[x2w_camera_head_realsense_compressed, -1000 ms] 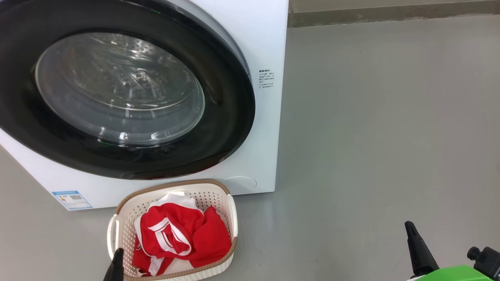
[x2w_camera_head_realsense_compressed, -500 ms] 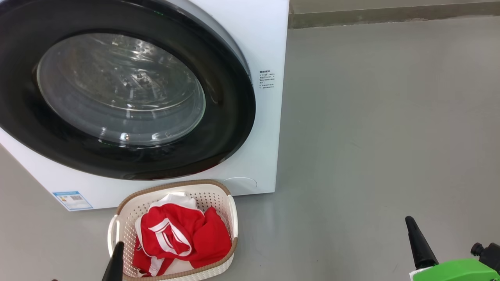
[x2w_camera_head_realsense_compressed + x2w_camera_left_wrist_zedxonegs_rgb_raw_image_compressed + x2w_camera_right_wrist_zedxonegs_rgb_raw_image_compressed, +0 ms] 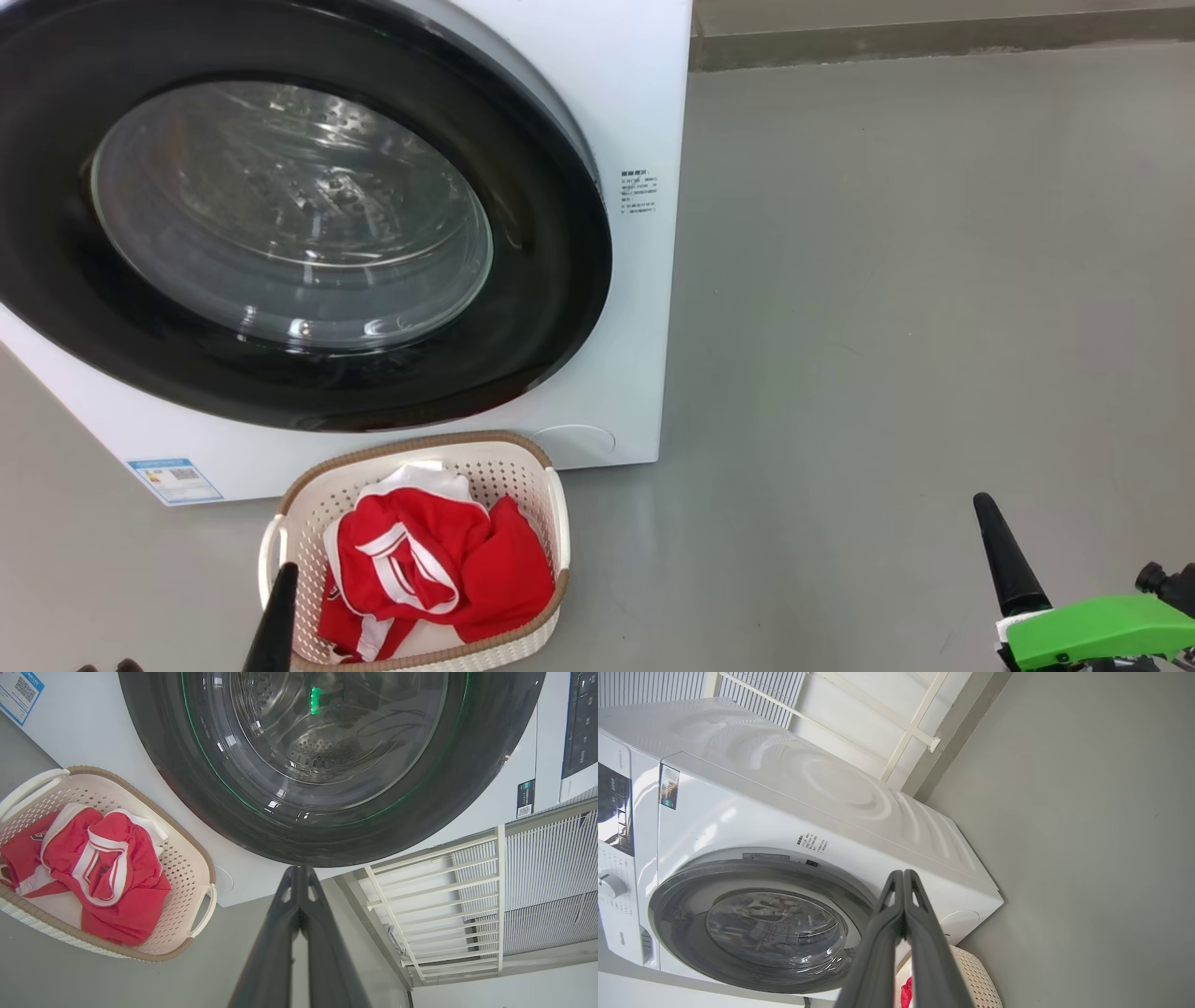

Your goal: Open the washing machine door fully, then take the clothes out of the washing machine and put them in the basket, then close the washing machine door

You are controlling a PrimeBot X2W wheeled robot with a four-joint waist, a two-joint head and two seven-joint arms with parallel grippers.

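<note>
Washing machine door [image 3: 289, 219] slightly ajar at the washing machine [image 3: 644, 103] front. Clothes [image 3: 429, 565] heaped in the basket [image 3: 411, 446], on the floor [image 3: 887, 327] just before the machine. Left tool [image 3: 299, 870] and right tool [image 3: 903, 873] both pressed together, pinching nothing.

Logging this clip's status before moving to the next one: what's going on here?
Nothing is being handled right now. The washing machine door sits slightly ajar on the washing machine, and the drum behind its glass looks empty. The red and white clothes lie in the basket on the floor in front of it. The left hand and right hand are both shut, empty and clear of the machine. The job looks nearly done.
</note>
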